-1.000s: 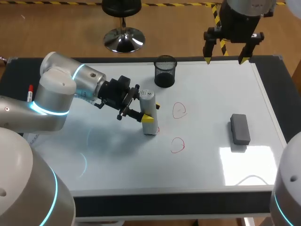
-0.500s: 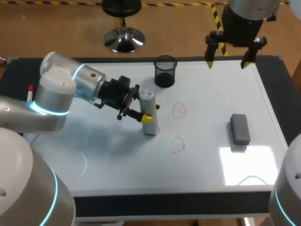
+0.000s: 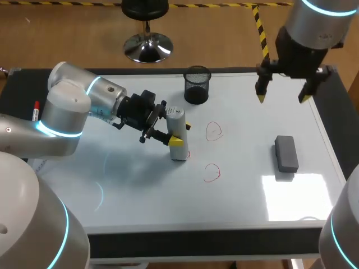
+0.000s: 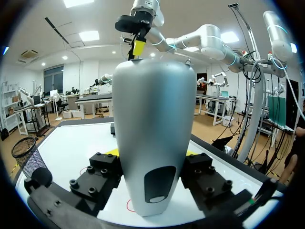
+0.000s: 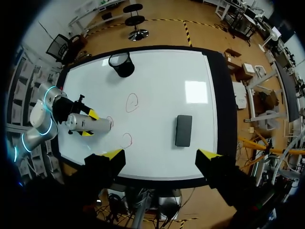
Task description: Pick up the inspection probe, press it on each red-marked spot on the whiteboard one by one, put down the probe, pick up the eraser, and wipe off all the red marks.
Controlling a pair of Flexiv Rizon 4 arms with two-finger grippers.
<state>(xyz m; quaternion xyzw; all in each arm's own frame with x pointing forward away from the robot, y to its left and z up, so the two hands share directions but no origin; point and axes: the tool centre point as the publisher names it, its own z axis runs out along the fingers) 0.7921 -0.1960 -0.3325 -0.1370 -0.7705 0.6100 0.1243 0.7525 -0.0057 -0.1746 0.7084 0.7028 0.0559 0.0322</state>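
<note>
near the whiteboard surface's front lies one red ring, the grey eraser by its right edge. mid-board, the left claw pinches the upright probe, base on a red mark. a mesh cup stands at the far edge; the right claw hangs spread over the far right corner.

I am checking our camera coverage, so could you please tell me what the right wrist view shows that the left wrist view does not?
Only the right wrist view shows the whole whiteboard from above, two complete red circles, the whole eraser and the open right pincer. Only the left wrist view shows the probe close up, its base on the board with a red arc beside it. Both show the probe held in the left pincer, and the mesh cup.
</note>
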